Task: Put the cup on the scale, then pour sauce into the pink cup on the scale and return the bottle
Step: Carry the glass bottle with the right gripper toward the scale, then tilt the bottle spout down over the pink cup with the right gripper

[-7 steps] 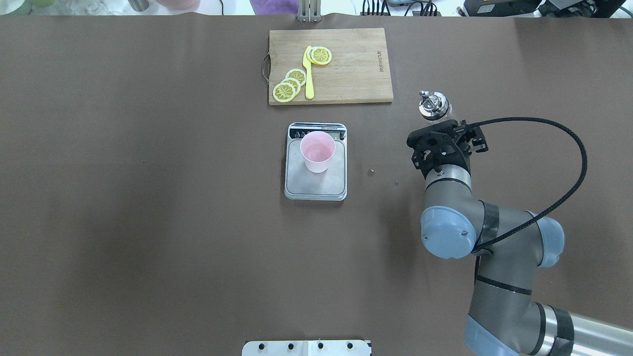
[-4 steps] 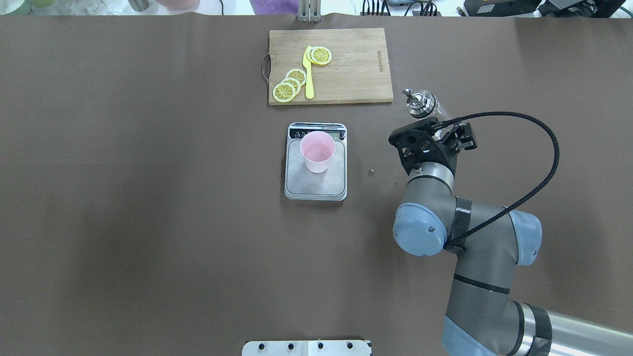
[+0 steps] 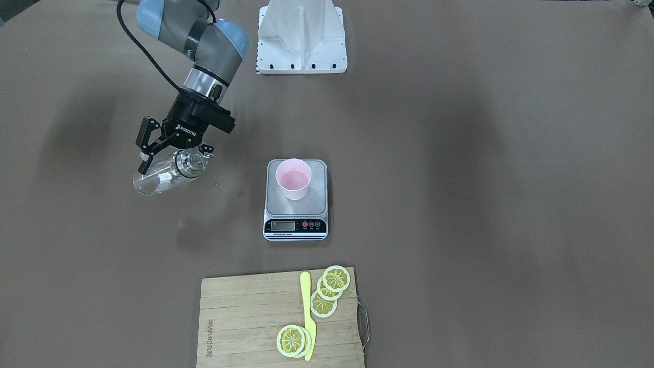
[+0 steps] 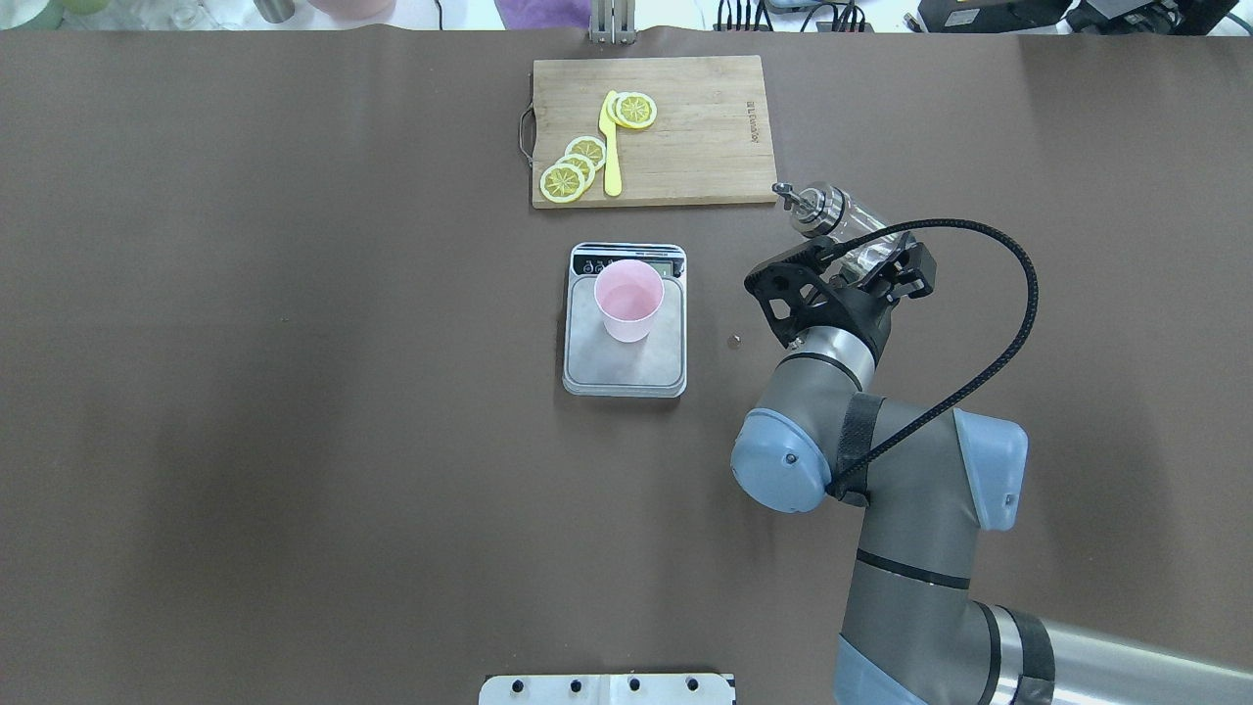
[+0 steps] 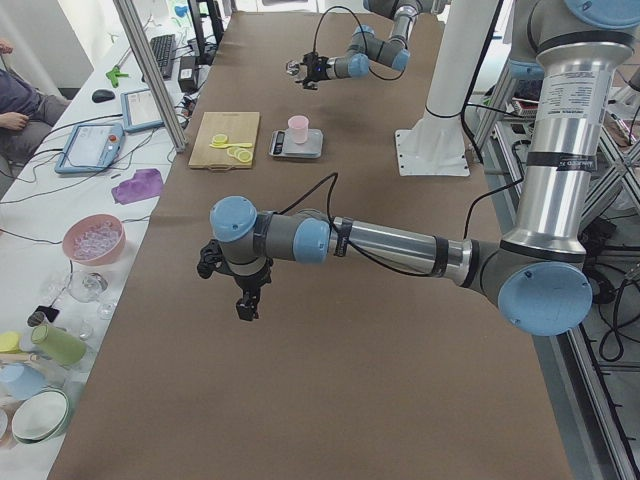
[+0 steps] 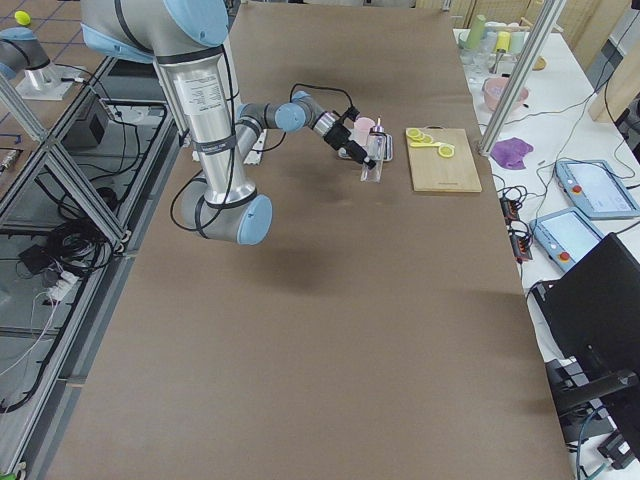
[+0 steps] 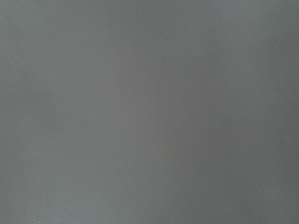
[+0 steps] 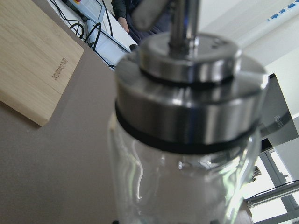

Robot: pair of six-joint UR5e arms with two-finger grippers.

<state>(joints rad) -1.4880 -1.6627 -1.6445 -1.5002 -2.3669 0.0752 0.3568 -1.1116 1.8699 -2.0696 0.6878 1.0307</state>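
The pink cup (image 3: 293, 179) (image 4: 628, 299) stands upright on the steel platform of the scale (image 3: 317, 197) (image 4: 641, 370) at mid-table. My right gripper (image 3: 171, 159) (image 4: 861, 257) is shut on the clear glass bottle (image 3: 156, 180) (image 4: 830, 209), held above the table to the scale's right in the overhead view. The bottle is tilted, its silver spout pointing toward the scale. It fills the right wrist view (image 8: 187, 140). My left gripper (image 5: 245, 305) shows only in the exterior left view, low over bare table; it is wide open.
A wooden cutting board (image 4: 705, 127) (image 3: 245, 317) with lemon slices (image 4: 573, 168) and a yellow knife (image 4: 611, 147) lies beyond the scale. The foot of a white pillar (image 3: 301, 36) stands at the near edge. Brown tabletop surrounds the scale.
My right arm has moved left toward the scale with the bottle in its grip. The bottle has tipped from near upright to tilted, spout leading left. Cup and scale have not moved.
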